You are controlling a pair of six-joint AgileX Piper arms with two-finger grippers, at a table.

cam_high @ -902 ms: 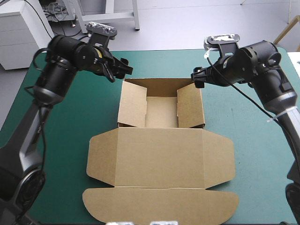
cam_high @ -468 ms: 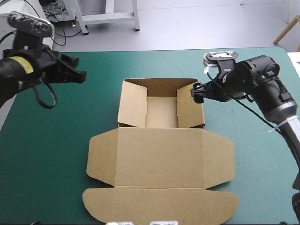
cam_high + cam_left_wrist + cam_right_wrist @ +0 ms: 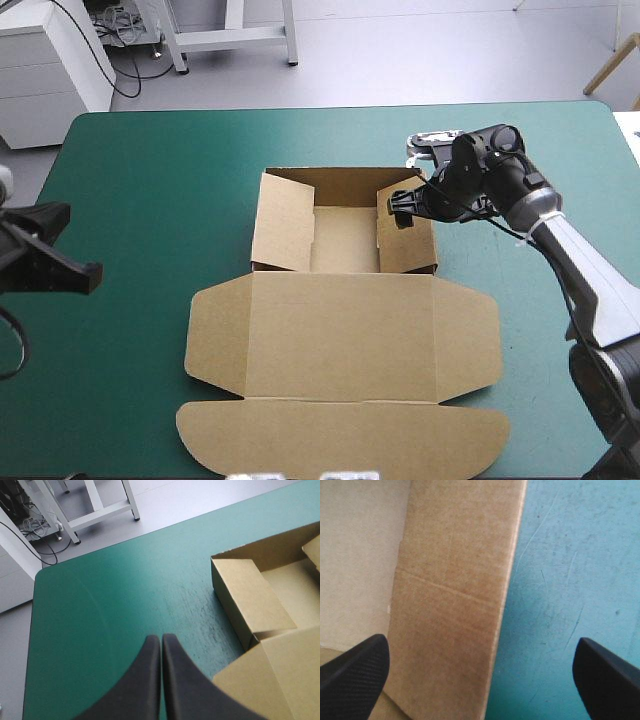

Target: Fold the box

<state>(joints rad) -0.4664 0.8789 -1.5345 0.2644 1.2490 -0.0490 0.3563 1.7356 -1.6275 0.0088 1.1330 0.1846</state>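
The right gripper (image 3: 402, 206) is hanging with its two broad black fin-shaped fingers (image 3: 355, 677) spread wide apart, gripping nothing. Directly under and ahead of it the right side wall (image 3: 451, 605) of the box (image 3: 345, 240) is lying between them. The box is a cut sheet of brown board, now an open tray with raised walls. The wall's outer edge is running straight ahead along the gap, about midway, so one finger is standing over the tray's inside and the other over the bare teal-green cover of the table (image 3: 150, 180). Whether either finger is touching the board cannot be told. Outward from that wall, the tray is sitting at the far end of the sheet and the flat lid (image 3: 342, 335) is stretching away toward the table's near edge. The box's long axis is running left to right, at right angles to the wall under the gripper. The left gripper (image 3: 88, 272) is hanging by the table's left edge, its fingers (image 3: 150, 680) pressed together in one pointed arch and holding nothing. The box (image 3: 250, 600) is lying ahead of it and off to one side, well apart. The right arm is by far the nearer — and since that wall is leaning inward rather than standing square, the coming move probably depends on the fingers straddling its thickness along its length.
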